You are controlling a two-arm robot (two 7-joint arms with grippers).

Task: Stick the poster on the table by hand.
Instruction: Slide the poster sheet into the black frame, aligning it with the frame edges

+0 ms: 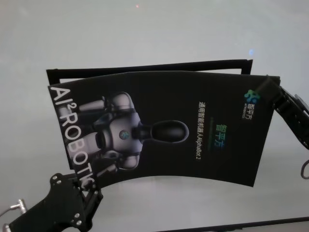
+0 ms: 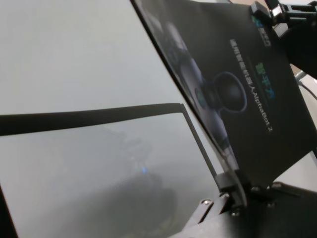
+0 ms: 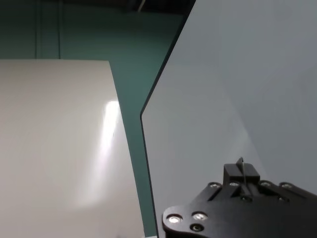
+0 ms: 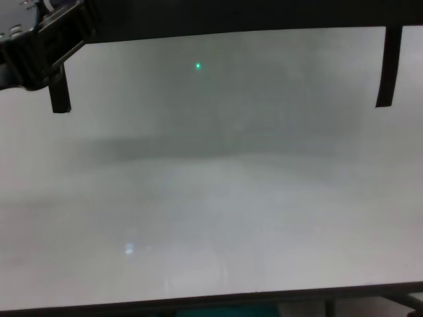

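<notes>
The poster point(image 1: 193, 145), black and glossy with a grey-white robot figure and white letters, hangs bowed above the table point(image 1: 145, 29). My left gripper point(image 1: 86, 186) is shut on its near left corner, by the white letters. My right gripper point(image 1: 267, 88) is shut on its far right corner, by the small logo. In the left wrist view the poster point(image 2: 277, 124) slants up from my left gripper point(image 2: 232, 186) towards the right gripper point(image 2: 270, 15). In the right wrist view my right gripper point(image 3: 241, 171) pinches a thin sheet edge.
A narrow black strip point(image 1: 145, 66) lies on the table behind the poster, turning a corner at each end; it also shows in the left wrist view point(image 2: 89, 119). The chest view shows bare table down to its dark front edge point(image 4: 198, 304) and my left forearm point(image 4: 39, 39).
</notes>
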